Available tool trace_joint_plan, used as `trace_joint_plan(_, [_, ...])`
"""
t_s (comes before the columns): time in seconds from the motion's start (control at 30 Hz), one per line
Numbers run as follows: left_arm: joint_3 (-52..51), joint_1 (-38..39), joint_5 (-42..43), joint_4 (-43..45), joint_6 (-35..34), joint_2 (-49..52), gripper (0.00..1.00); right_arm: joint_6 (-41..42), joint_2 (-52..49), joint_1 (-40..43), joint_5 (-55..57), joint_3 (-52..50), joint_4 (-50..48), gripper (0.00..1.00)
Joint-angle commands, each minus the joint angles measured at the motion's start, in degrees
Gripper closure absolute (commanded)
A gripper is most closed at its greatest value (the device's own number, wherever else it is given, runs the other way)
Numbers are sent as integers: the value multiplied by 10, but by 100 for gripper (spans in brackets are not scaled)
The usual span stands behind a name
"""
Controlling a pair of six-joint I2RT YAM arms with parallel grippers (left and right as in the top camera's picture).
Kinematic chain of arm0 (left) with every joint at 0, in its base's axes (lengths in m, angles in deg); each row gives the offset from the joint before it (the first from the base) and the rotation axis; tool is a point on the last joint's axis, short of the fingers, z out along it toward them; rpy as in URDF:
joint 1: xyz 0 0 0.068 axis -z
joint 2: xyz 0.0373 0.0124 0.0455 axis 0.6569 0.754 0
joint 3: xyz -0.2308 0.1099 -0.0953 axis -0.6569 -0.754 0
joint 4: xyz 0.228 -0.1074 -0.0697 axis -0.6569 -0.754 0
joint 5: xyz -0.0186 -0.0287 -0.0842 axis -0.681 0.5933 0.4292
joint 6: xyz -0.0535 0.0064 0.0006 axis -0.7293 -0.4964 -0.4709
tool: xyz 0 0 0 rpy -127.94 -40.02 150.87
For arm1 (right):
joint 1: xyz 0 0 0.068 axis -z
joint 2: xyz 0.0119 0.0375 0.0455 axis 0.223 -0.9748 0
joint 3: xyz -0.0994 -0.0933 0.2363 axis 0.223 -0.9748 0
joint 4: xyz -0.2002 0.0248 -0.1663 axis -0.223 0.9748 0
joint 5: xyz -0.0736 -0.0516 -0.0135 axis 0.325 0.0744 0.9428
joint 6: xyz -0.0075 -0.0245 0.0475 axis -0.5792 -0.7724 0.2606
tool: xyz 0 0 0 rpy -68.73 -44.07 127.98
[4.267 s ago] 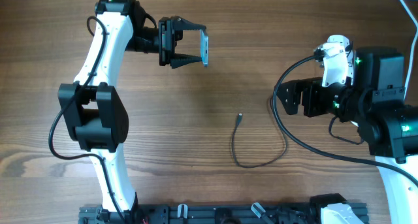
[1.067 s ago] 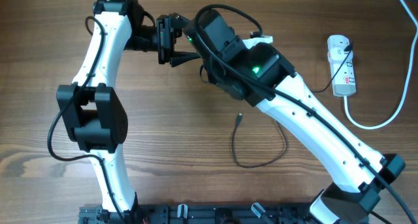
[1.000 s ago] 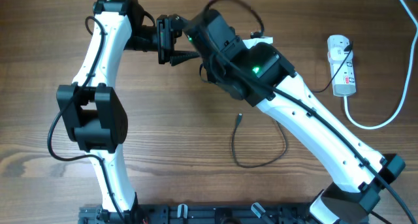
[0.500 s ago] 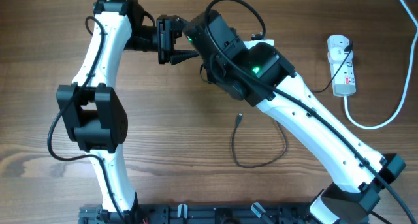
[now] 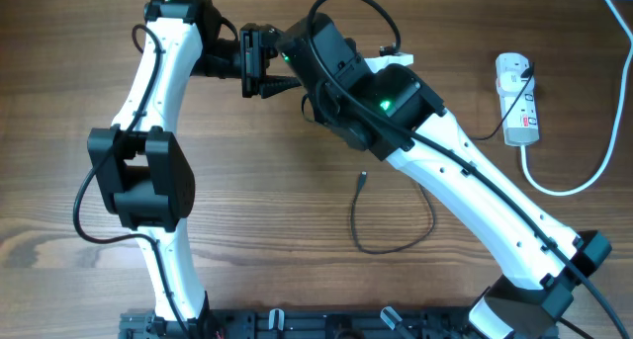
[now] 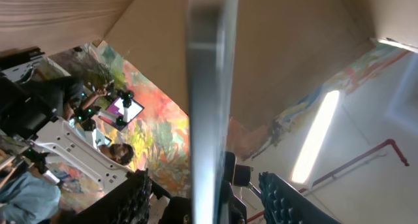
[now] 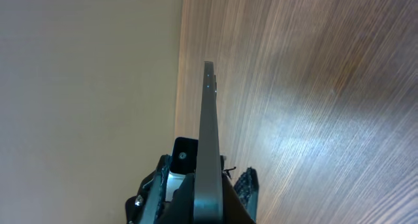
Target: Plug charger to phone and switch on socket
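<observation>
**A:** Two claws meet near the table's (image 5: pixel 247 240) 12 o'clock. Which one has the phone (image 7: pixel 208 119)?

**B:** The right claw (image 7: pixel 208 208), I'd say. In its own wrist view the phone rises edge-on out of its fingers, which press against both faces. The left claw (image 6: pixel 209 196) straddles the same phone with its fingers spread and a gap on either side, so it looks open, not gripping.

**A:** And from overhead?

**B:** The phone is hidden there, because the right arm's wrist covers it.

**A:** Where's the charger (image 5: pixel 354 218)?

**B:** It lies loose on the wood near the centre. Its plug tip (image 5: pixel 363 179) is toward 5 o'clock from both claws and well apart from them. The cable loops down toward 6, then swings back toward 3.

**A:** What's the phone's long axis?

**B:** It runs straight out from the right claw's fingers, along its reach. I cannot tell which end carries the port.

**A:** So who fetches the plug?

**B:** My guess is the right claw, since the left is closing on the phone to take it. Both claws are about equally far from the tip. The right would travel toward 5 o'clock, with the left holding the phone steady.

**A:** And the socket (image 5: pixel 518 100)?

**B:** It is at 2 o'clock, with no arm touching it, on the right arm's side.
</observation>
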Motion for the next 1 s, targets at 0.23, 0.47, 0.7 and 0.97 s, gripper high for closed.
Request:
trace_joint_plan(0.23, [13, 10, 10, 0, -7, -22, 45, -12, -7, -2, 14, 4, -5, 95])
trace_joint_plan(0.47, [13, 10, 10, 0, -7, -22, 68, -13, -7, -2, 14, 4, -2, 96])
trace_joint_plan(0.7, [13, 10, 10, 0, -7, -22, 91, -13, -7, -3, 5, 4, -9, 96])
trace_joint_plan(0.97, [13, 9, 9, 36, -7, -22, 96, -46, -7, -2, 17, 4, -9, 58])
